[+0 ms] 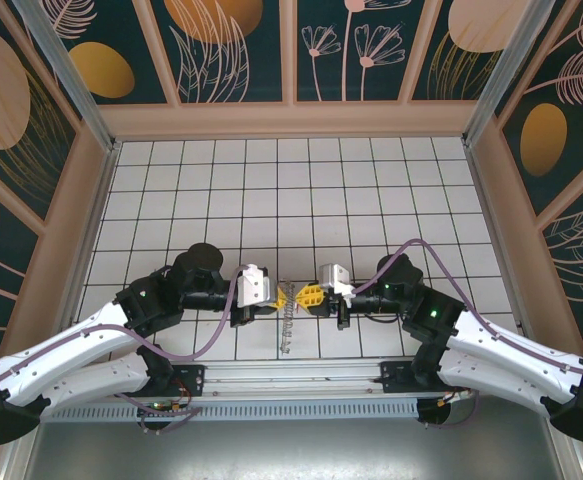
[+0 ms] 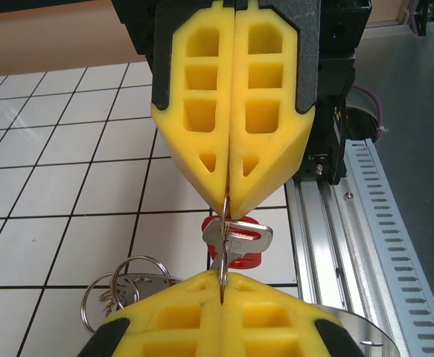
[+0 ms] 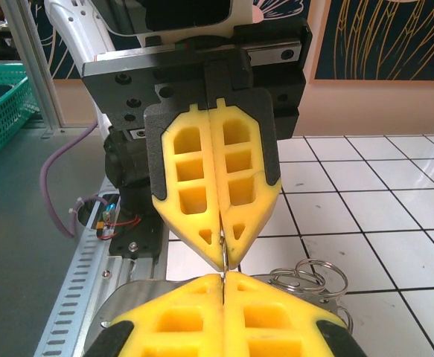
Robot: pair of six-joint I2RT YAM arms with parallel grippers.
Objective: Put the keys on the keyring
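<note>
— Left end effector [image 1: 283, 298]?
— Clamped on the keyring [image 1: 288, 328] wire, tip to tip with the right end effector [image 1: 309, 297], likewise pinched shut on it, above the tiled surface [image 1: 271, 190].
— And the key [image 2: 239, 242]?
— Red-headed, hung at the wire between both tips, with small silver loops [image 2: 123, 290] bunched just beside.

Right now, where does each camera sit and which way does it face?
Top external: above and behind the arms, looking down at the tiled table; both arms show, left claw opposite right claw.
Left wrist: on the left arm, facing the right claw; its own claw at the bottom.
Right wrist: on the right arm, facing the left claw; own claw below.
Shared: both wrist views show both claws shut on the keyring.
</note>
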